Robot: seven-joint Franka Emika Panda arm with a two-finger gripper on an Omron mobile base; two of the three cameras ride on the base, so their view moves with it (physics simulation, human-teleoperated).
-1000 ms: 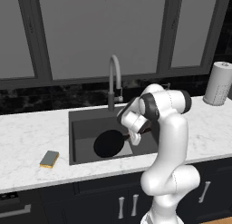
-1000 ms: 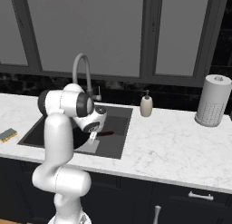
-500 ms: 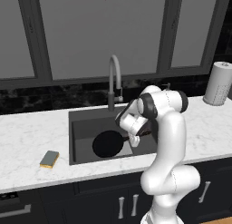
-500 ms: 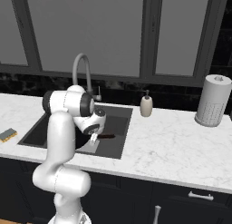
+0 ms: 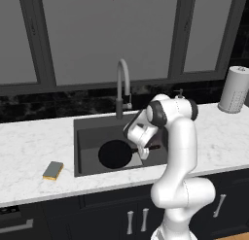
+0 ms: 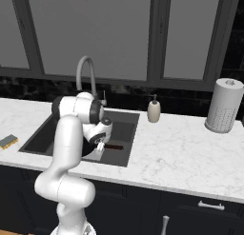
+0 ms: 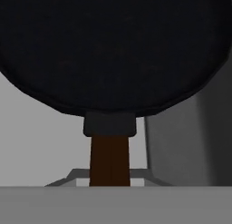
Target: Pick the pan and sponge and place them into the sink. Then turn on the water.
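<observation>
White marble counter (image 5: 34, 142) ran along the wall beneath tall dark-framed windows (image 5: 107, 35), dark cabinets (image 5: 97, 217) below it. The sink (image 5: 90, 132), a dark grey basin, sat sunk into the counter, with the grey gooseneck faucet (image 5: 121, 86) rising at its back edge; no stream seen at the spout. The white arm (image 5: 177, 151) bent over the sink's right side, wrist angled down into the basin. The pan (image 5: 115, 154), round and black, was inside the sink area toward the front, its reddish-brown handle (image 6: 114, 146) pointing right toward the basin's right wall. Whether the pan rested on the bottom or hung just above it, could not tell. The gripper (image 5: 144, 154) was at the handle, fingers closed on it; in the hand view the handle (image 7: 109, 162) ran straight up from between the finger tips to the dark collar and the pan's black disc (image 7: 113, 51). A paper towel roll (image 6: 223, 105) stood upright on the counter well to the right of the sink. A soap dispenser (image 6: 153, 109) stood on the counter just beyond the sink's right rear corner. The sponge (image 5: 53, 170), yellow with a grey-green layer, lay flat on the counter left of the sink, near its front left corner, apart from the rim.
</observation>
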